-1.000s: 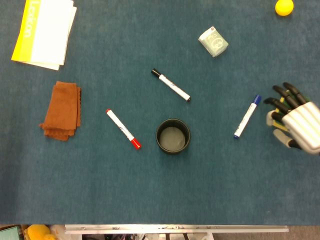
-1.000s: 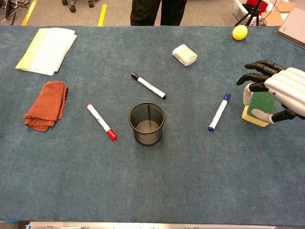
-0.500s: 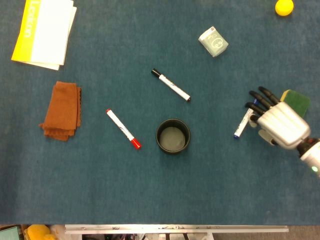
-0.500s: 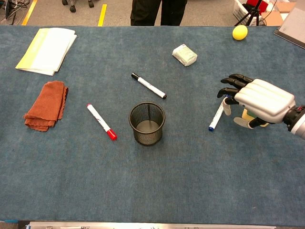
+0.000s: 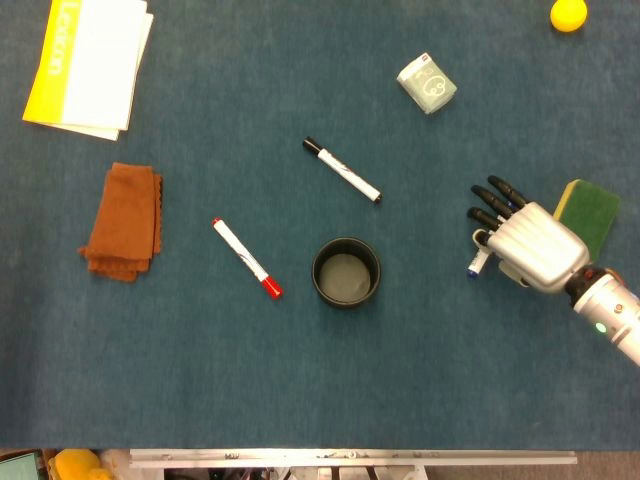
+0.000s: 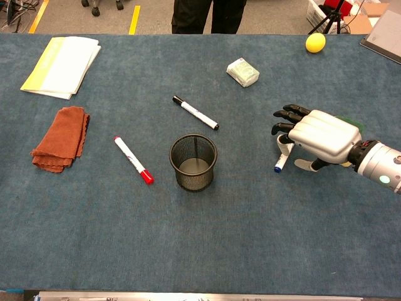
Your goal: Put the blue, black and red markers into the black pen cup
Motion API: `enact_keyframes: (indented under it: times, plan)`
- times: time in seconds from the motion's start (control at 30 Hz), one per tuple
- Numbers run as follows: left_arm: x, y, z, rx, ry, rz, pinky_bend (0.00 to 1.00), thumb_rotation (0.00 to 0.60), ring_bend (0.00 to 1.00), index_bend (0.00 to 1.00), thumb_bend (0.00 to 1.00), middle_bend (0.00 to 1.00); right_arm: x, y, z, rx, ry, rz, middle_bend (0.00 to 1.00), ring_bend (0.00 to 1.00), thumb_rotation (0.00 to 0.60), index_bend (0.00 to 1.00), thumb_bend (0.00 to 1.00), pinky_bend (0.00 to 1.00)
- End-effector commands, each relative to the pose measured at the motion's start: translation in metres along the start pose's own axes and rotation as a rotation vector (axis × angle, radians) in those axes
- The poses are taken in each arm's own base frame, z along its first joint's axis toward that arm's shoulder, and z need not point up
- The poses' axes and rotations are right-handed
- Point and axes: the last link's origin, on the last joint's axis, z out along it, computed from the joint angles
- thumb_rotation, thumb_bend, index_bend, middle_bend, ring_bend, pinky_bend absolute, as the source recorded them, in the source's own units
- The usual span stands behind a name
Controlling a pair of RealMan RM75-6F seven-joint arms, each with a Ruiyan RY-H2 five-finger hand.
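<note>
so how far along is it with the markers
Nothing is done yet: the black pen cup is empty. In hand: the right hand is over the blue marker, which lies on the table; whether it grips it I cannot tell. Left: the black marker and red marker lie untouched beside the cup.

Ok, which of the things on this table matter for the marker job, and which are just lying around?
For the job: blue marker, black marker, red marker, pen cup, right hand.

Lying about: brown cloth, booklet, yellow ball, sponge, small packet.
</note>
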Motion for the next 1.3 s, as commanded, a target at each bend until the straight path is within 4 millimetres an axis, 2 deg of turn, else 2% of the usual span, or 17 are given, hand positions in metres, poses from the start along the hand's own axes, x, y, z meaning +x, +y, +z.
enact_keyframes:
  times: [0.03, 0.47, 0.9, 1.3]
  plan:
    - [0.001, 0.0, 0.0, 0.0, 0.003, -0.002, 0.18, 0.6, 0.17, 0.31, 0.33, 0.25, 0.001, 0.0, 0.003, 0.0, 0.005, 0.003, 0.25, 0.02, 0.6, 0.51, 0.25, 0.01]
    - [0.002, -0.002, 0.0, 0.007, 0.006, 0.001, 0.18, 0.6, 0.17, 0.31, 0.33, 0.25, -0.001, -0.008, 0.016, 0.019, -0.008, -0.007, 0.25, 0.02, 0.6, 0.51, 0.25, 0.01]
    - [0.003, -0.002, -0.001, 0.005, 0.013, 0.0, 0.18, 0.6, 0.17, 0.31, 0.33, 0.25, -0.005, -0.008, 0.018, 0.016, -0.046, -0.028, 0.25, 0.02, 0.6, 0.52, 0.25, 0.01]
    - [0.002, -0.003, -0.002, 0.009, 0.009, 0.004, 0.18, 0.6, 0.17, 0.31, 0.33, 0.25, 0.001, -0.004, 0.02, -0.01, -0.033, -0.003, 0.26, 0.01, 0.6, 0.63, 0.28, 0.01]
